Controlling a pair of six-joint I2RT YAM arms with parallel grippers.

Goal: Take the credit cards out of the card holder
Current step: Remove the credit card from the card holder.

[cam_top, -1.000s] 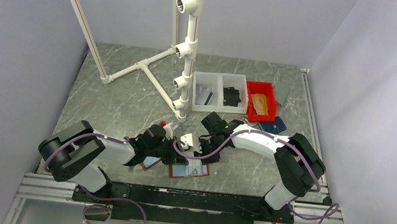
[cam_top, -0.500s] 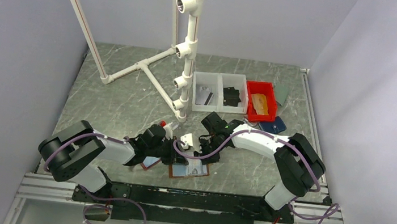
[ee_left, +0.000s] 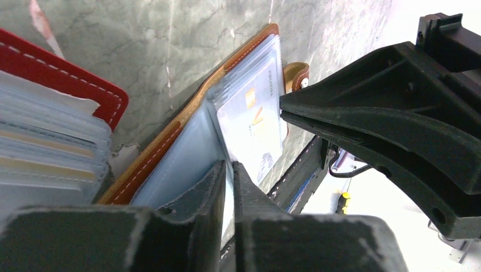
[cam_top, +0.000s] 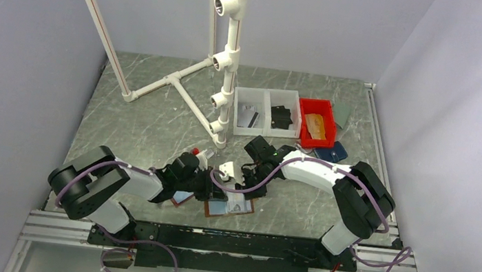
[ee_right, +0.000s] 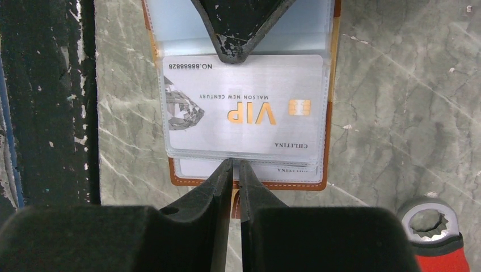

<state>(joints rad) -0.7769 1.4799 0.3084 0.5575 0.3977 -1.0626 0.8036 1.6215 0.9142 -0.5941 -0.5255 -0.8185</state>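
Note:
The brown card holder (cam_top: 229, 207) lies open on the table in front of both arms, its orange rim (ee_left: 170, 136) and clear sleeves showing. A silver VIP credit card (ee_right: 244, 107) sits in the top sleeve (ee_left: 249, 119). My left gripper (cam_top: 210, 186) (ee_left: 230, 165) straddles that sleeve's spine-side edge with its jaws a slit apart and a pale sheet between them; its dark fingertips (ee_right: 233, 34) touch the card's top edge. Opposite, my right gripper (cam_top: 246, 180) (ee_right: 233, 163) is shut on the outer edge of the sleeve stack.
A red card holder (ee_left: 68, 79) lies just left of the brown one. A red-handled tool (ee_right: 437, 243) is close on the right. Farther back stand a white pipe frame (cam_top: 230, 58), two white bins (cam_top: 265, 111) and a red bin (cam_top: 315, 121).

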